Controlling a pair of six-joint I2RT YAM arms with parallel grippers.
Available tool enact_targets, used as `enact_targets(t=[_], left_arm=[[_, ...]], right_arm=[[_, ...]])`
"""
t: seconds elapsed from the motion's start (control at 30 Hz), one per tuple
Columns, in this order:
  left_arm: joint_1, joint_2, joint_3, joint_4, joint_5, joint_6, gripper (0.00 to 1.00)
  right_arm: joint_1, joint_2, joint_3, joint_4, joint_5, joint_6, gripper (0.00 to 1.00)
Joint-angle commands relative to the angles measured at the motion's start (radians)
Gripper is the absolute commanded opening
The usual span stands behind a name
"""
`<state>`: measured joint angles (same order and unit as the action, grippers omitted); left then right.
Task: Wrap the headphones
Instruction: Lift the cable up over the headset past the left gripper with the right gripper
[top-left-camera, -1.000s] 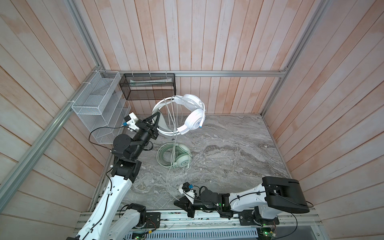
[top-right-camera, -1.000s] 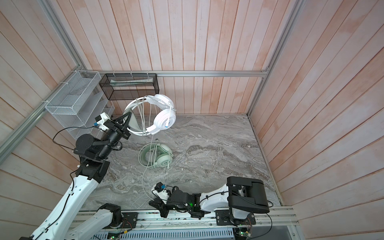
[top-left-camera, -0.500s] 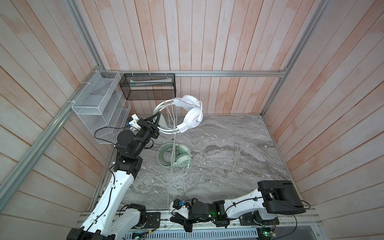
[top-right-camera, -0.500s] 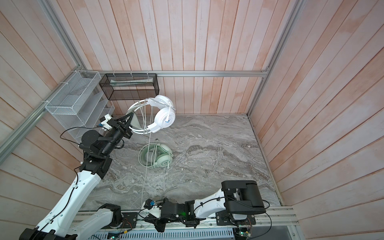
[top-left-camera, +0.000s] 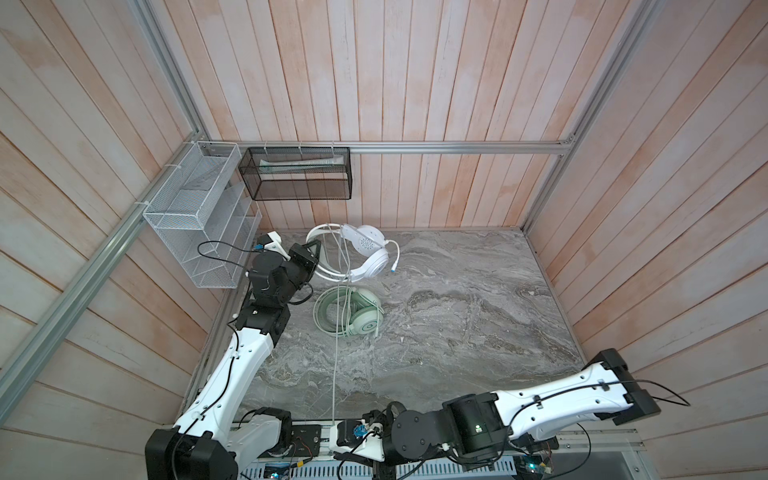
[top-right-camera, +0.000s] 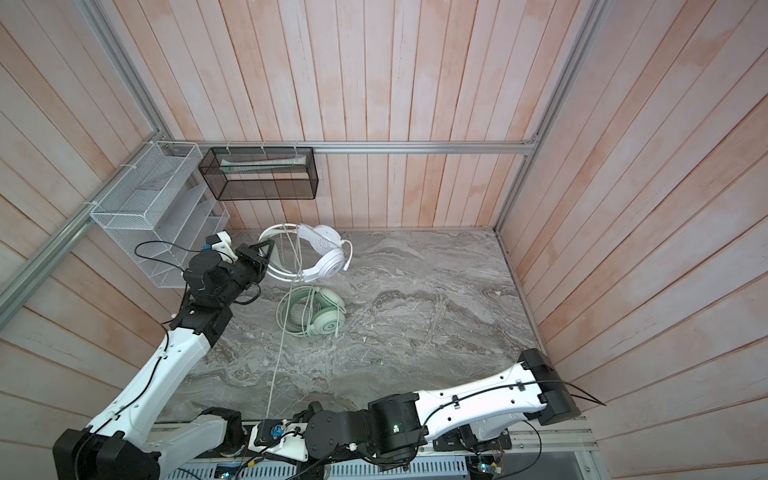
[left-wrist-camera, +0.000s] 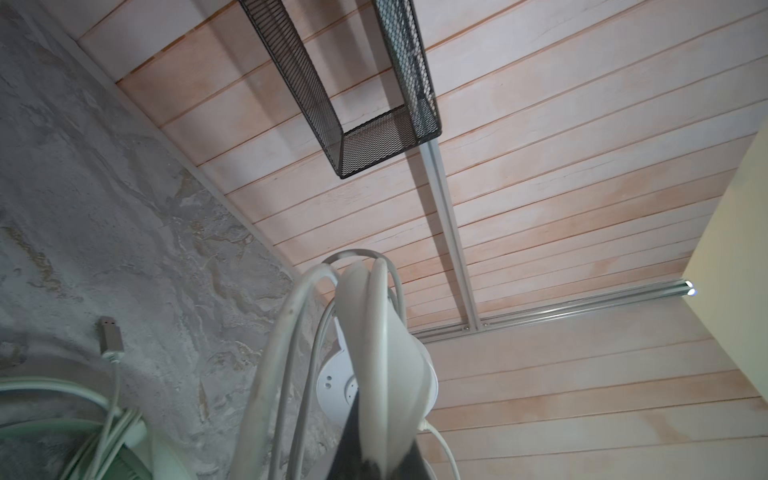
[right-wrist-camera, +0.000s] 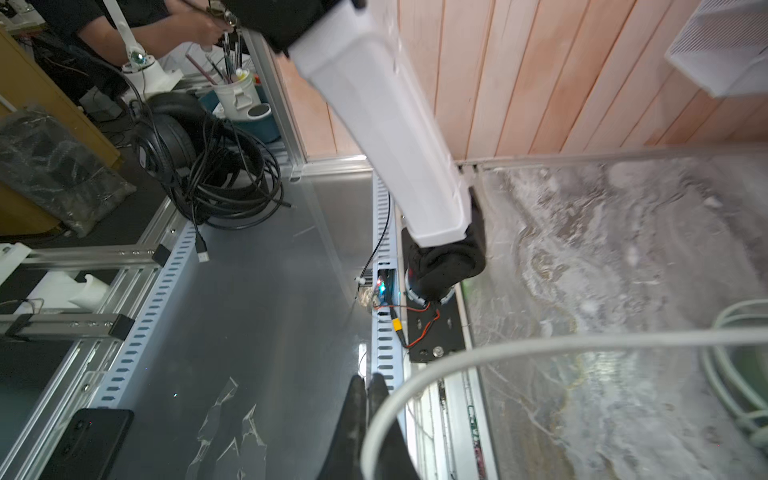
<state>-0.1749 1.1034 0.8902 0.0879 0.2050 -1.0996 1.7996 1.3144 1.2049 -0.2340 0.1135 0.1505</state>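
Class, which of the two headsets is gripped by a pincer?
The white headset, clamped in the left pincer; the mint-green headset lies loose on the table.

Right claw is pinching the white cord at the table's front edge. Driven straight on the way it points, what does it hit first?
Probably the left arm's base joint: the right claw, shut on the white cord, points straight toward it. Nothing shows between; depth is unclear.
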Motion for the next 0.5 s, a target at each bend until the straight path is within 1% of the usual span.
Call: enact_targets(t=[0.0, 0.1, 0.23, 0.33, 0.47], left_arm=[[-0.027, -0.028, -0.040, 0.052, 0.013, 0.198, 0.00], [-0.054, -0.066, -0.083, 0.053, 0.010, 0.308, 0.00], [-0.094, -0.124, -0.140, 0.068, 0.034, 0.419, 0.00], [-0.106, -0.164, -0.173, 0.073, 0.100, 0.454, 0.00], [-0.109, -0.243, -0.206, 0.037, 0.169, 0.497, 0.00]], right_arm=[[0.007, -0.046, 0.142, -0.354, 0.141, -0.088, 0.00], [0.007, -0.055, 0.283, -0.496, 0.215, -0.130, 0.00], [0.004, -0.053, 0.436, -0.606, 0.306, -0.201, 0.00], [-0.013, -0.056, 0.519, -0.667, 0.342, -0.244, 0.00], [-0.068, -0.087, 0.592, -0.705, 0.370, -0.293, 0.00]])
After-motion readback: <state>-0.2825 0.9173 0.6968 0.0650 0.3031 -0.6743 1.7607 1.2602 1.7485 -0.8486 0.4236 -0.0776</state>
